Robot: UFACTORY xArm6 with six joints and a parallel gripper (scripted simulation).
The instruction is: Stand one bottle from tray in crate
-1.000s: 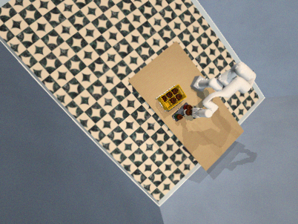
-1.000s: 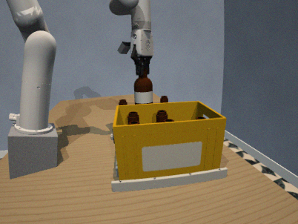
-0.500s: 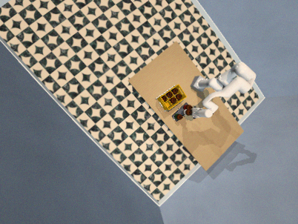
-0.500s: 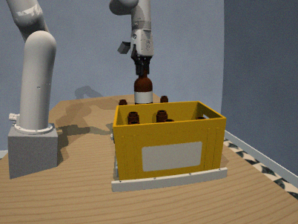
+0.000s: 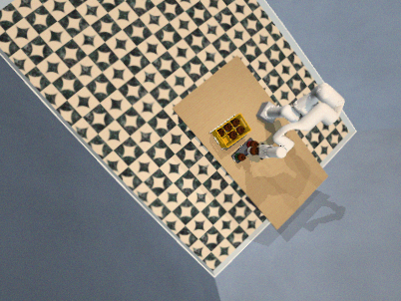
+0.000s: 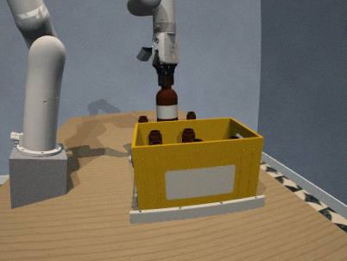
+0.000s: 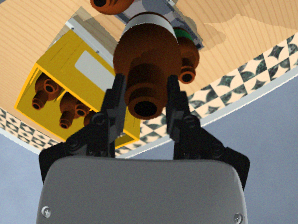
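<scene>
My gripper [image 6: 166, 80] [image 7: 146, 87] [image 5: 256, 149] is shut on the neck of a brown bottle [image 6: 167, 106] [image 7: 145, 52] with a white label. It holds the bottle upright in the air, its base below the crate's rim height, over the tray behind the crate. The yellow crate [image 6: 151, 181] [image 7: 56, 59] [image 5: 224, 144] holds several brown bottles, such as two near its left side [image 6: 155, 137] [image 6: 187, 134] [image 7: 50, 88]. Two more bottle tops [image 6: 142, 118] [image 6: 191, 115] show behind the crate, on the tray [image 5: 237, 150], whose surface the crate hides in the exterior view.
The crate stands on a white base plate [image 6: 198, 212] on the wooden table [image 6: 86, 229]. The arm's grey base block [image 6: 39, 177] stands at the left. The table's right edge drops to a checkered floor [image 6: 319, 196].
</scene>
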